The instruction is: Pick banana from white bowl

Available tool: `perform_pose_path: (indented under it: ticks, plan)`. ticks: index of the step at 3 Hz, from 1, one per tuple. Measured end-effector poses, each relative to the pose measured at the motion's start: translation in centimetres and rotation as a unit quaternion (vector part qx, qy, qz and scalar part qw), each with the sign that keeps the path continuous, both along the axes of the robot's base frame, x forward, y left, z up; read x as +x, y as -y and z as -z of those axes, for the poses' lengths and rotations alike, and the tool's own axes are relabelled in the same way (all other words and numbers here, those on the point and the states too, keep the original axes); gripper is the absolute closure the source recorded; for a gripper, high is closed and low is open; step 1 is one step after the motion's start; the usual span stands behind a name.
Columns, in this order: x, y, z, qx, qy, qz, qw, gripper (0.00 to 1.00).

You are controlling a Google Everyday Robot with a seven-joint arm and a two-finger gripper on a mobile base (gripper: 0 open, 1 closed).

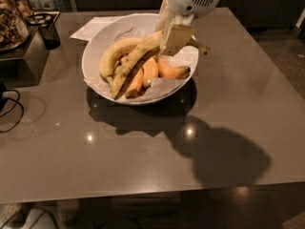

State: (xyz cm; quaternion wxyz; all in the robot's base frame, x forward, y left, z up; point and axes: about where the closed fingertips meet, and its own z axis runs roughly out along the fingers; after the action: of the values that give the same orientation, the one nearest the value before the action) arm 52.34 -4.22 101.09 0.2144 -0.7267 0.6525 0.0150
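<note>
The glossy brown tabletop (pixel 143 166) carries the white bowl (pixel 95 42) close to the middle of its far edge, with a paper sheet (pixel 90 28) just behind the bowl and a dark box (pixel 47 30) toward the far-left corner. Over the bowl's far-right side the gripper (pixel 167 44) hangs with its jaws clamped narrowly on the upper part of the banana (pixel 136 61), which slants down toward the bowl's near-left rim. A plain yellow banana (pixel 112 56) and stubby orange-yellow bananas (pixel 150 70) lie beside it in the bowl.
</note>
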Motion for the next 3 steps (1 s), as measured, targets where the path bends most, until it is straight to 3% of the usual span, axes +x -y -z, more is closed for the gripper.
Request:
perform_pose_path:
  ticks: [1,2,3]
  plan:
    - [-0.3,-0.7,-0.8,0.008,0.002,-0.007,0.9999,1.00]
    - [-2.8,-2.5,-2.3,0.044,-0.027,-0.014,0.9985,1.00]
    - [-2.8,-2.6,-2.5,0.045,-0.025,-0.015,0.9986,1.00]
